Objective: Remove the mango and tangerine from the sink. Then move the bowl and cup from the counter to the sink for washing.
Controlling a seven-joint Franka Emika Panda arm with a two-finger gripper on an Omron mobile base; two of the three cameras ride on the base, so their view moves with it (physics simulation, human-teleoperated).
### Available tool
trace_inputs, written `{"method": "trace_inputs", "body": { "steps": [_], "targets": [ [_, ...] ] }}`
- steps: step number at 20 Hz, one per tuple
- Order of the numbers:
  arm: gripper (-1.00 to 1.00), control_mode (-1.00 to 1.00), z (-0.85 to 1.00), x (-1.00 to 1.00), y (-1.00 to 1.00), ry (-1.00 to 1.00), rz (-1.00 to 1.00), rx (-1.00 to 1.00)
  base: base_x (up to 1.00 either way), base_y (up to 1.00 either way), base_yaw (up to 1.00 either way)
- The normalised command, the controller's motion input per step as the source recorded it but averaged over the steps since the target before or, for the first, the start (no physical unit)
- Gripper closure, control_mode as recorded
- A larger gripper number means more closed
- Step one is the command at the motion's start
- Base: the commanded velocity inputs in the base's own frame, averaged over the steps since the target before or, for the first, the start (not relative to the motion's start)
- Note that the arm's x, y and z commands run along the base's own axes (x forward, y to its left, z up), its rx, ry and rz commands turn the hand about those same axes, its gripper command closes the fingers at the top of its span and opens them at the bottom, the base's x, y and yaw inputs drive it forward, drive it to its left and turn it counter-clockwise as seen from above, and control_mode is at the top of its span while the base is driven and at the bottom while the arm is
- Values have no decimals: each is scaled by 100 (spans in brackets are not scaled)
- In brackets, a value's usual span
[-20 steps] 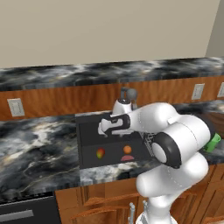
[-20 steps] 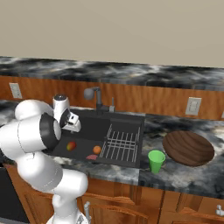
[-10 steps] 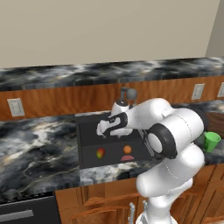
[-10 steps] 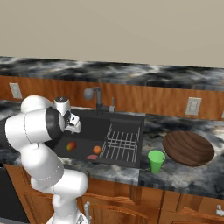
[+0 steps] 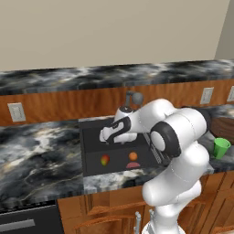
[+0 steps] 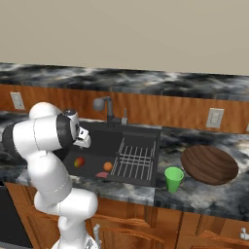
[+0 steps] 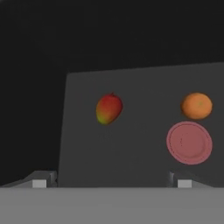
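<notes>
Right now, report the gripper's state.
Gripper: open, holding nothing, above the sink, with the mango and tangerine lying below it.

arm (image 5: 178, 151): glossy white shells, rounded, fat cylindrical links
joints: dark grey-black bands between the white segments, one big round dark cap at the elbow
hand (image 5: 115, 132): white housing with a dark curved inlay
finger tips (image 7: 39, 181): small, dark, light square pads
cables/markings: none visible

Mango (image 5: 104, 160) and tangerine (image 5: 133, 156) lie apart in the sink (image 5: 91, 137); green cup (image 5: 221, 147) on counter (image 5: 36, 155).
</notes>
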Motion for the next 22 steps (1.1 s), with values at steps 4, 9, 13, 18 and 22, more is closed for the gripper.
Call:
{"method": "trace_inputs", "body": {
  "steps": [4, 9, 13, 18, 22],
  "targets": [
    [-100, -100, -10, 18, 6, -2, 0, 0, 0, 0, 0],
    [-100, -100, -10, 17, 6, -3, 0, 0, 0, 0, 0],
    [-100, -100, -12, 13, 5, -1, 0, 0, 0, 0, 0],
    [-100, -100, -11, 13, 4, -2, -1, 0, 0, 0, 0],
    [-100, -100, -9, 15, 4, -2, -3, 0, 0, 0, 0]
  ]
}}
